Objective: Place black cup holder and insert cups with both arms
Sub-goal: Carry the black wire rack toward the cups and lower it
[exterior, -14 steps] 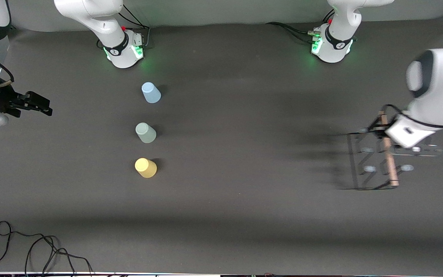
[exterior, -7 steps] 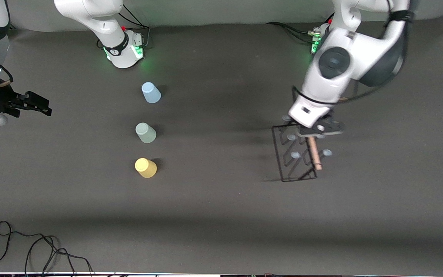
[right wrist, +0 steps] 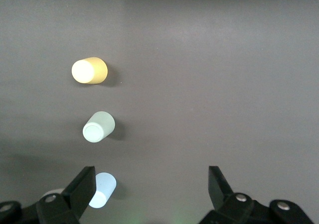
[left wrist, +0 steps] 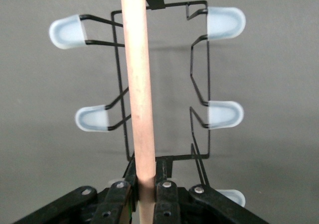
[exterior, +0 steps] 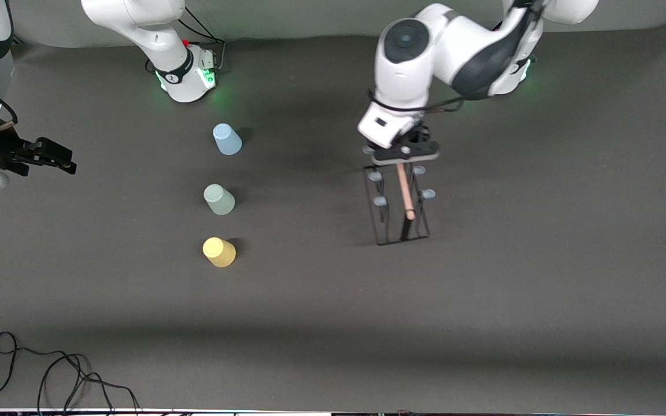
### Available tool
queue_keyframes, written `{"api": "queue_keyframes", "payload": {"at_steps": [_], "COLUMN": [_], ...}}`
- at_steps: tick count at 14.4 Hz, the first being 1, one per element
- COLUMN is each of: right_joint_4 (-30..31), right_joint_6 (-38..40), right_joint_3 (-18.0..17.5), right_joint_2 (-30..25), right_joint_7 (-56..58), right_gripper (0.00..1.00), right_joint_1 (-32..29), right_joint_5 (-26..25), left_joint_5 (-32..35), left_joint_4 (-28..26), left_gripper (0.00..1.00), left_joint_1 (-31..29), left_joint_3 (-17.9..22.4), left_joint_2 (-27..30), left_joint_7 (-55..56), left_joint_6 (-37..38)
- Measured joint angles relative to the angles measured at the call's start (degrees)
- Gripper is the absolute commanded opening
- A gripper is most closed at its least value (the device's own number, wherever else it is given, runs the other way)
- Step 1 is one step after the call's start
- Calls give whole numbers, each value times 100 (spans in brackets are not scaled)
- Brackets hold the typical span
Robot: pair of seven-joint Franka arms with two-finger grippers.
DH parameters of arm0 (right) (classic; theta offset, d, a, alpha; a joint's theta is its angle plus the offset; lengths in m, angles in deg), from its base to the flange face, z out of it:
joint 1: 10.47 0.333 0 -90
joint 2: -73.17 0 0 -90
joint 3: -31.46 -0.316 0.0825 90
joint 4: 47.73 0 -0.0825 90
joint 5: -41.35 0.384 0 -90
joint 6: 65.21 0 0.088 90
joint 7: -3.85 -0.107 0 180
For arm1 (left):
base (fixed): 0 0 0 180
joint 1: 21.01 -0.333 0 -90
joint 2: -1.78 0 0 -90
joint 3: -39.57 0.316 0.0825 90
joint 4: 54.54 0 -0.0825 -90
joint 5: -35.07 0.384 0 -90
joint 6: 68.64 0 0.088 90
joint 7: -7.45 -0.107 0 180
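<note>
Left pincer (exterior: 403, 155) pinching black cup holder (exterior: 398, 202); right pincer (right wrist: 152, 191) spread, waiting; three cups (exterior: 218, 199) in a row.

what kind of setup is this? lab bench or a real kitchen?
Most likely a robot lab bench. A bare dark mat covers the table, cables trail at its edge, and the only props are a black cup holder clamped by the left gripper and three pastel cups.

A dark grey worktop (exterior: 483, 323) is seen, matte and unmarked. A loose black cable (exterior: 50, 375) is coiled on it at the corner nearest the front camera, toward the right arm's end. A pale backdrop (exterior: 310, 20) is seen along the worktop's edge by the bases.
</note>
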Motion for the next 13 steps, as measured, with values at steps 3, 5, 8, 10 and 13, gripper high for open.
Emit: {"api": "queue_keyframes", "payload": {"at_steps": [3,5,8,10,13], "right_joint_4": [0,0,0,0,0], "right_joint_6": [2,5,8,9,9], "right_joint_3": [2,2,8,8,8], "right_joint_2": [0,0,0,0,0], "right_joint_7": [0,0,0,0,0], "right_gripper": [100,100,100,100,100], "right_joint_1": [0,0,0,0,0], "right_joint_5": [0,0,0,0,0], "left_joint_5": [-213,-556,-644,-653,-674], "left_joint_4": [351,725,1277,1423,1508], "left_gripper": [0,0,0,0,0], "left_joint_1": [140,142,237,318,475], "left_joint_3": [-29,-28,-51,-86,-167], "left_joint_2": [-554,-923,-1435,-1654,-1815], "left_joint_7": [85,-4,-21,-30,-31], "left_joint_6": [-146,-228,-231,-322,-710]}}
